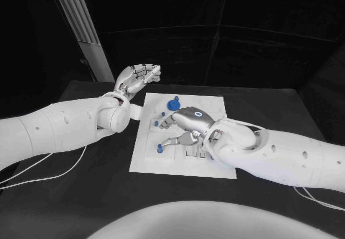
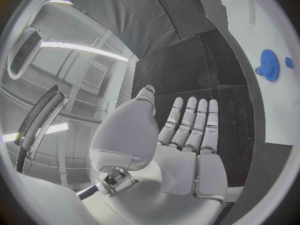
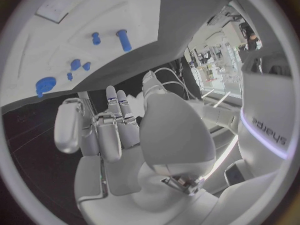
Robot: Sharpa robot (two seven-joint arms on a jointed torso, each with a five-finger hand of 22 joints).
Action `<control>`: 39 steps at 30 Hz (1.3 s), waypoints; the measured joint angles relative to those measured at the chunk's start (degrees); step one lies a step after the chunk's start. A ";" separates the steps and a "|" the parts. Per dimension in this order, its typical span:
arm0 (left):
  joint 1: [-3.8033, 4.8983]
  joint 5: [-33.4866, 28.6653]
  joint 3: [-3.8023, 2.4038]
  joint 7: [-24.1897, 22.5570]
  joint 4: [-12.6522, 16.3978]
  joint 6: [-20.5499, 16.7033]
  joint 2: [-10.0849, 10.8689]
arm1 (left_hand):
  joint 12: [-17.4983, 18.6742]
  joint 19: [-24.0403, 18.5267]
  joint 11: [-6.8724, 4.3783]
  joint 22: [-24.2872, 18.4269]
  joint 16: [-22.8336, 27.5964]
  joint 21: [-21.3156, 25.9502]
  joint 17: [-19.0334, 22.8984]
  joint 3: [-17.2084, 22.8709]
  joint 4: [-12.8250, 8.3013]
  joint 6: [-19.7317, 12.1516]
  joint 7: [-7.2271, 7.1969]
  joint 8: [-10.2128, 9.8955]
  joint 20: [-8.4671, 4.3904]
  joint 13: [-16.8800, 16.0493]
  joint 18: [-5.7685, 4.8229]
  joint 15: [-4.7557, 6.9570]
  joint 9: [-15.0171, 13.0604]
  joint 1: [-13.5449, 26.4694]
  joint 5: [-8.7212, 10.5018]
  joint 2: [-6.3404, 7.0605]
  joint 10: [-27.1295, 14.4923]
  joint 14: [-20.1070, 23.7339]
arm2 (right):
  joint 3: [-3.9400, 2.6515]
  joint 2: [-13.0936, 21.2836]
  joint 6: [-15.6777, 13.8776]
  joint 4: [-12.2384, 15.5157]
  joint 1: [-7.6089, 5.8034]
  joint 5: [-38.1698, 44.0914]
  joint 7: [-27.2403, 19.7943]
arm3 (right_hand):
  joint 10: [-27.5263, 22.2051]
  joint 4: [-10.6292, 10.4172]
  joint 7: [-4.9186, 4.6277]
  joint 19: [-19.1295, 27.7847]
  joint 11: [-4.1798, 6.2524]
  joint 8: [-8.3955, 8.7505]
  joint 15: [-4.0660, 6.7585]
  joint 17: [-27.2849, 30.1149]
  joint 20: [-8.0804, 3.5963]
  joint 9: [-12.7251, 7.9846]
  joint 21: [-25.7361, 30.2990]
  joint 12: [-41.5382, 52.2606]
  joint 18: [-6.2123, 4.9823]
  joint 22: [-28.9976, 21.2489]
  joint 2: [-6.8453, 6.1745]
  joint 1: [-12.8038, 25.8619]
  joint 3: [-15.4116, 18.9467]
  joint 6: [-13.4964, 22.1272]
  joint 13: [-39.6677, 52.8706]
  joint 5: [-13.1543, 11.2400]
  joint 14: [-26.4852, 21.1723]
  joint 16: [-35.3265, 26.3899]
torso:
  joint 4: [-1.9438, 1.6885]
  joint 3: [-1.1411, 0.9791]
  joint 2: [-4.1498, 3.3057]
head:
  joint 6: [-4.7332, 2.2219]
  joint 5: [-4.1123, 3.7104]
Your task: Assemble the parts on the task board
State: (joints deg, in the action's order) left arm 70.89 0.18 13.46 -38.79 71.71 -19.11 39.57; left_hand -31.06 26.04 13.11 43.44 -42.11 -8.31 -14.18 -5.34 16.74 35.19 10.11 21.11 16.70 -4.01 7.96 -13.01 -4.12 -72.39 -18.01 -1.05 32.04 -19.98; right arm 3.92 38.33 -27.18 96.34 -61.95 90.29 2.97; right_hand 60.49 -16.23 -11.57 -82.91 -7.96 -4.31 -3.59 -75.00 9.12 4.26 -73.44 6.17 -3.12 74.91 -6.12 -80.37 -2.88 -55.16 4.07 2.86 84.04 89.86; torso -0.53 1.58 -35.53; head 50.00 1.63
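Note:
The white task board (image 1: pixel 180 167) lies in the middle of the black table. A blue gear (image 1: pixel 173 104) sits near its far edge, with a small blue piece (image 1: pixel 175 97) just beyond it. More small blue parts (image 1: pixel 157 123) stand along the board's left side, and a blue peg (image 1: pixel 159 147) stands nearer me. My right hand (image 1: pixel 188 122) hovers over the board's middle, fingers half curled and holding nothing. One fingertip (image 1: pixel 171 142) reaches close to that peg; contact is unclear. My left hand (image 1: pixel 138 75) is raised off the board's far left corner, palm bare (image 2: pixel 187 135).
White cables (image 1: pixel 43 172) trail over the table at the left, and another runs at the right front. A pale post (image 1: pixel 86 35) rises behind the table's far left corner. The left wrist view has the gear (image 2: pixel 269 65) on the board (image 2: pixel 281 100) beyond the fingers.

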 measured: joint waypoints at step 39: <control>-0.98 -0.01 0.00 -0.01 -2.81 0.72 -2.46 | -0.26 0.00 0.00 -0.10 -0.45 0.00 0.60 -0.32 0.00 -0.61 -0.21 0.22 0.00 0.06 0.00 0.00 0.13 -0.02 -0.41 -0.42 -0.42 0.42 | 6.49 22.72 7.02 9.11 -3.98 -22.30 20.03 | 23.46 -0.62 4.14 -0.90 3.78 -23.96 2.79 0.00 -2.66 4.75 -8.43 83.68 0.56 0.05 1.13 21.15 9.15 3.68 70.87 8.79 -0.07 0.00 | 0.54 0.51 0.51 | 0.00 -6.44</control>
State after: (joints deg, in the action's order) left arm 69.91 0.17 13.46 -38.80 68.90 -18.39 37.10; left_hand -31.33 26.04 13.11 43.34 -42.56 -8.31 -13.58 -5.66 16.75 34.58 9.91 21.32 16.70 -3.95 7.97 -13.01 -3.99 -72.41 -18.42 -1.47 31.62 -19.56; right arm 10.41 61.05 -20.16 105.45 -65.93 67.99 22.99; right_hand 83.96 -16.84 -7.43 -83.81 -4.19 -28.27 -0.80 -75.00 6.47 9.01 -81.88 89.85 -2.56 74.95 -4.99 -59.22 6.27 -51.48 74.94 11.65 83.97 89.86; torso 0.02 2.08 -35.02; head 50.00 -4.81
